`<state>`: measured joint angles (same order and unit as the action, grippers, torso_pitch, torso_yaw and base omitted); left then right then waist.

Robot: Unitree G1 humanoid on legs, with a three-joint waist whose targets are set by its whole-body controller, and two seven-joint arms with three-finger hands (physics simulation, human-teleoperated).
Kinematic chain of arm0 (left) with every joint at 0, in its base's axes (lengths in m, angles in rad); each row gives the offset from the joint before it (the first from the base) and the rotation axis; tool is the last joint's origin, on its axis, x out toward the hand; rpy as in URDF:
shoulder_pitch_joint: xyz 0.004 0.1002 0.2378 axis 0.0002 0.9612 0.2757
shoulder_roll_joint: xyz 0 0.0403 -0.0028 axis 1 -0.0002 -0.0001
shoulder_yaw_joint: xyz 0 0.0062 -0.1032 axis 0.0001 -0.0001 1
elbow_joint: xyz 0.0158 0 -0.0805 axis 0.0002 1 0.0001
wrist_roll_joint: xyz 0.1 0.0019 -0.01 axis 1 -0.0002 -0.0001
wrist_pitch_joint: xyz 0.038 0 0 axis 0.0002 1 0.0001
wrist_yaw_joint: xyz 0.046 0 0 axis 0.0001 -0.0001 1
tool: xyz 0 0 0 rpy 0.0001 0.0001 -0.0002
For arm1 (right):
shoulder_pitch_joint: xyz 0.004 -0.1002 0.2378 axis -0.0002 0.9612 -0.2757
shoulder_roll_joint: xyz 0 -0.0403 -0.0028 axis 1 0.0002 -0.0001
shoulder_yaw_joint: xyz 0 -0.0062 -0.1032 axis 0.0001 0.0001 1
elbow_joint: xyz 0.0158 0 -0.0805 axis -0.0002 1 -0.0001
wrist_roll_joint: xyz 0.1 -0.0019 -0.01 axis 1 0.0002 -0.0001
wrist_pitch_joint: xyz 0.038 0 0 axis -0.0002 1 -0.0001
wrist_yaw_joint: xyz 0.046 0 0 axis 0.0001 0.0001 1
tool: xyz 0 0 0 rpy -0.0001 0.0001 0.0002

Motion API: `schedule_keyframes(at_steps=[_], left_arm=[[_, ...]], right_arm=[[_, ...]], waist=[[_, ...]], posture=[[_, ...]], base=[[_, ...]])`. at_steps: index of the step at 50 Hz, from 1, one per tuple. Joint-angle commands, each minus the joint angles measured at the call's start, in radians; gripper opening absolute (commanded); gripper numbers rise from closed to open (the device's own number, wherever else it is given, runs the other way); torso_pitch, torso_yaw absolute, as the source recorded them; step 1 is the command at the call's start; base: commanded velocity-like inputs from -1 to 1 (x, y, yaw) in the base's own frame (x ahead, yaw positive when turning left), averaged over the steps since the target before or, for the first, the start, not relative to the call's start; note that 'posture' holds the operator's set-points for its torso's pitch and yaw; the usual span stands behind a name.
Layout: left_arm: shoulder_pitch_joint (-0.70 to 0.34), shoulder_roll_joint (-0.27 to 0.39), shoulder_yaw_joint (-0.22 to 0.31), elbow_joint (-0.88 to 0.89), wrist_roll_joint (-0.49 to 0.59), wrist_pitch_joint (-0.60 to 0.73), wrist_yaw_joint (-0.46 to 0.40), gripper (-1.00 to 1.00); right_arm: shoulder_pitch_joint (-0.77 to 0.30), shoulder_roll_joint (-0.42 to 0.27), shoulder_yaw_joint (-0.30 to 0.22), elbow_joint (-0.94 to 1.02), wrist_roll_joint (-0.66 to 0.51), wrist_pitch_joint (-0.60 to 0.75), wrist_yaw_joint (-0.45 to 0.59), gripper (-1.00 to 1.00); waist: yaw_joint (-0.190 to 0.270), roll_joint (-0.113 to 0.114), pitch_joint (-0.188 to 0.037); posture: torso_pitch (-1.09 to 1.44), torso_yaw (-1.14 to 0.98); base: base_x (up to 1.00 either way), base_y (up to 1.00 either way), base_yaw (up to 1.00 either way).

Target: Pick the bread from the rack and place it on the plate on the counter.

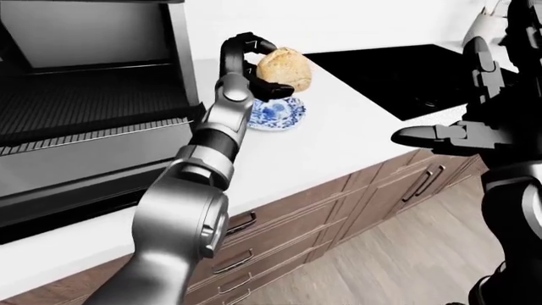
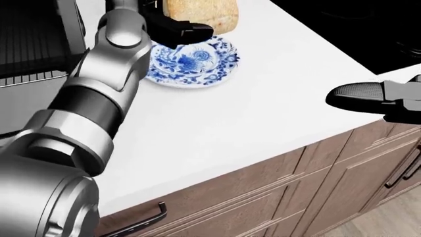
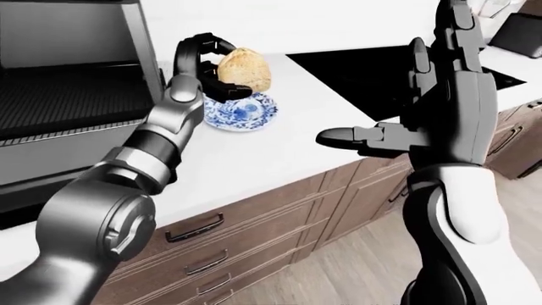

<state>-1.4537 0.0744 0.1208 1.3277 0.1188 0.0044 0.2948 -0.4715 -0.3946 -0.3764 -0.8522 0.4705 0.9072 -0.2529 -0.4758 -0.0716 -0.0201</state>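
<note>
At the left of the left-eye view stands the open rack [image 1: 93, 108], dark, with thin wire bars, under a grey housing. Beside it, the robot's left arm reaches up across the white counter [image 1: 338, 143]. The left hand [image 1: 247, 67] has its black fingers [image 1: 275, 89] closed round the bread [image 1: 285, 68], one finger curving over the top and one passing under it. The bread is a round, pale brown loaf, and it is held in the air just above the plate [image 1: 275, 114]. The plate is white with a blue flower pattern and lies flat on the counter, close to the rack. I cannot tell if the bread touches the plate. To the right of the plate, a black cooktop [image 1: 398, 76] is set in the counter. Under the counter are brown wooden drawers [image 1: 279, 254] with dark handles. At the far right, the right hand [image 3: 424, 108] is raised over the counter edge, its fingers spread wide and holding nothing.
</note>
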Motion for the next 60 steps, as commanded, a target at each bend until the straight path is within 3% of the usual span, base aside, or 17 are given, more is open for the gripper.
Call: schedule_keyframes(at_steps=[1, 21, 42, 57, 60], left_arm=[[-0.045, 0.006, 0.001, -0.045, 0.002, -0.037, 0.025, -1.0], [0.002, 0.006, 0.016, -0.019, 0.006, -0.062, 0.042, -1.0], [0.021, 0.02, 0.007, -0.009, 0.097, -0.081, 0.098, -1.0], [0.026, 0.026, 0.004, -0.008, 0.157, -0.1, 0.134, -1.0], [0.028, 0.029, 0.002, -0.006, 0.168, -0.094, 0.142, -0.91]], right_arm=[[-0.021, -0.012, -0.011, -0.017, -0.006, -0.025, -0.001, 1.0], [-0.003, -0.003, -0.018, -0.032, -0.014, -0.023, 0.002, 1.0], [-0.006, -0.006, -0.023, -0.03, -0.01, -0.02, 0.005, 1.0], [0.004, 0.003, -0.013, -0.027, -0.025, -0.032, 0.008, 1.0], [0.009, 0.005, -0.015, -0.03, -0.027, -0.032, 0.011, 1.0]], waist=[[-0.001, 0.0, -0.028], [-0.012, 0.006, -0.031], [-0.019, 0.004, 0.017], [-0.023, 0.005, 0.021], [-0.023, 0.006, 0.021]], posture=[[0.01, -0.43], [0.02, -0.43], [0.1, -0.43], [0.1, -0.43], [0.1, -0.43]], base=[[0.0, 0.0, 0.0], [0.0, 0.0, 0.0], [0.0, 0.0, 0.0], [0.0, 0.0, 0.0], [0.0, 0.0, 0.0]])
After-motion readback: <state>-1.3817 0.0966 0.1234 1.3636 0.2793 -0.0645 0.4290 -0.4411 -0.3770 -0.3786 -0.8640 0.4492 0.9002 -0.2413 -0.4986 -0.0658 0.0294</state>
